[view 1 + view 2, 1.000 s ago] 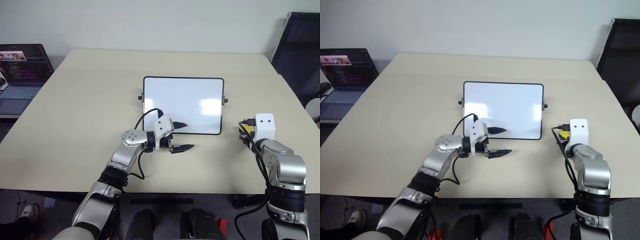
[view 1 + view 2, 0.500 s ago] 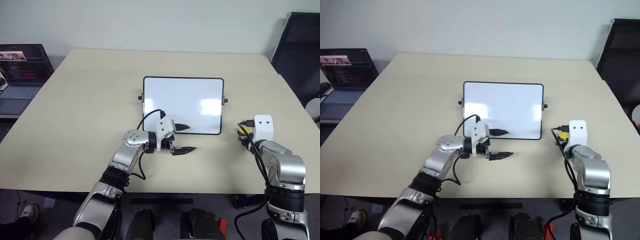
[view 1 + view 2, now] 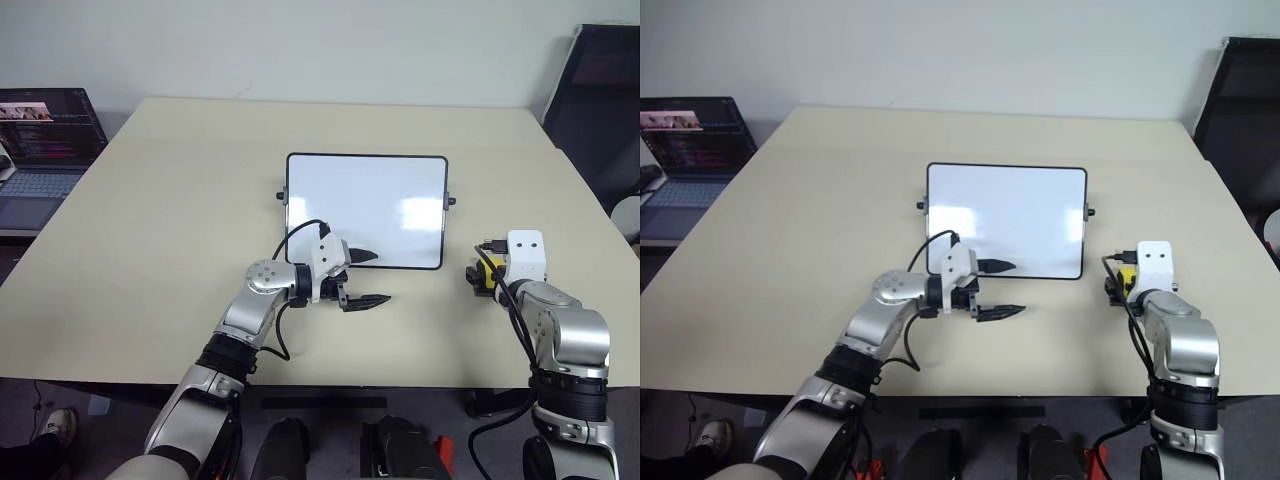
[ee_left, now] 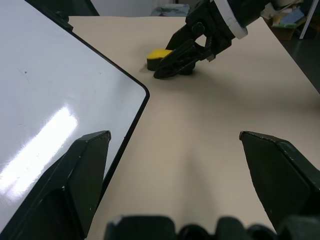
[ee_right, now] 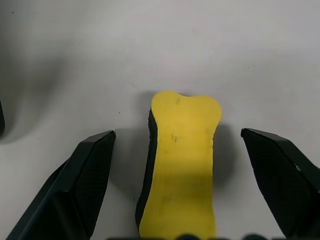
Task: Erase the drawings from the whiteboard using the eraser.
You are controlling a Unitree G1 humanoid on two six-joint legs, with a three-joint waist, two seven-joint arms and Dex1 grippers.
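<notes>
While the small yellow foam eraser [image 5: 180, 165] lies lengthwise between the spread black fingers of the right gripper [image 5: 177, 200], unpinched, the glossy black-framed whiteboard [image 3: 366, 210] sits at its ten o'clock, nearer the left gripper [image 3: 362, 277], itself spread.

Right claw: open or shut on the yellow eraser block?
Open: right claw fingers stand clear either side of the yellow eraser block lying on the table.

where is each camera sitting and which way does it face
Head views: high, looking forward and down at the table, whiteboard, laptop and both arms.
Left wrist view: low behind the open left gripper, facing the whiteboard's corner, eraser and right gripper.
Right wrist view: above the open right gripper, looking down on the eraser.
Shared: both wrist views show the eraser.
</notes>
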